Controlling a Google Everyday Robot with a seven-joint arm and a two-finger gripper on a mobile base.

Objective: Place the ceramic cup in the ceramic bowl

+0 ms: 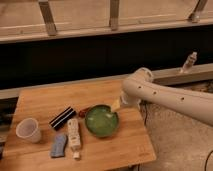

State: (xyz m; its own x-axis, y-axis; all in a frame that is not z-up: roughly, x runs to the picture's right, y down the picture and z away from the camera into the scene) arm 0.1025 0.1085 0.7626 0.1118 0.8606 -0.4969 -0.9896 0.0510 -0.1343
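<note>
My arm (170, 97) enters from the right and bends down at the elbow over the far right part of the wooden table (115, 147). My gripper (116, 105) hangs at the end of the arm, at the far right rim of the ceramic bowl (101, 122). I cannot tell whether it touches that rim, nor whether it is set wide or narrow. The ceramic bowl, glossy green with a lighter inside, stands right of the table's centre. The ceramic cup (27, 130) stands upright near the left edge of the table, well apart from the bowl and from my gripper. Three items lie between cup and bowl. A black rectangular block (62, 117) is set diagonally. A white remote-like stick (74, 134) runs lengthwise toward the front edge, just beside the bowl's left rim. A blue-grey object (58, 145) lies left of the stick, near the front. A small dark reddish item (84, 111) lies just beside the bowl's far left rim. A bottle (189, 62) stands on the ledge behind my arm.
</note>
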